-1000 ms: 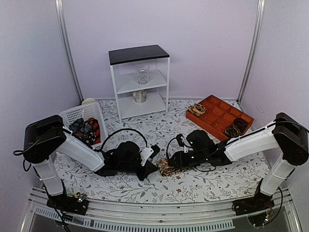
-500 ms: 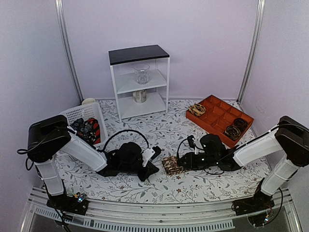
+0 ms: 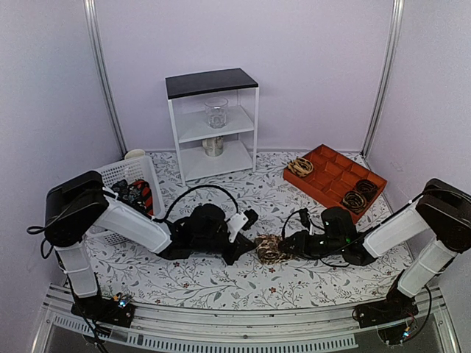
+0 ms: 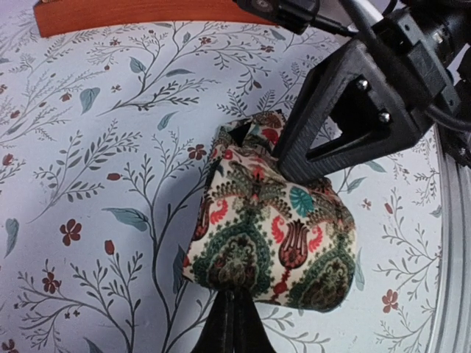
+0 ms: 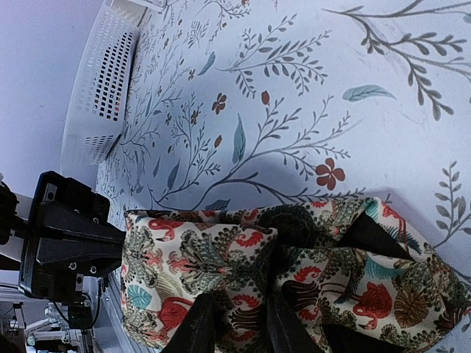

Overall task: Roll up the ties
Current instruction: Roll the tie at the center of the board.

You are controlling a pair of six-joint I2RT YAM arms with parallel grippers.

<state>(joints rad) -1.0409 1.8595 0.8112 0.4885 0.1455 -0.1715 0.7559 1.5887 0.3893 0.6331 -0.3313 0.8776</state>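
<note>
One rolled paisley tie [image 4: 268,220] sits near the middle of the table [image 3: 221,287], toward its near edge, between two grippers. The right gripper [image 5: 239,323] pinches the roll's fabric between narrow jaws. The left gripper [image 4: 232,323], jaws pressed together, touches the roll's opposite side. Three rolled ties [image 3: 299,166] lie in the orange tray [image 3: 333,176] by the right edge. One white basket [image 3: 110,176] at the left edge holds loose ties [image 3: 132,195], too tangled to count.
</note>
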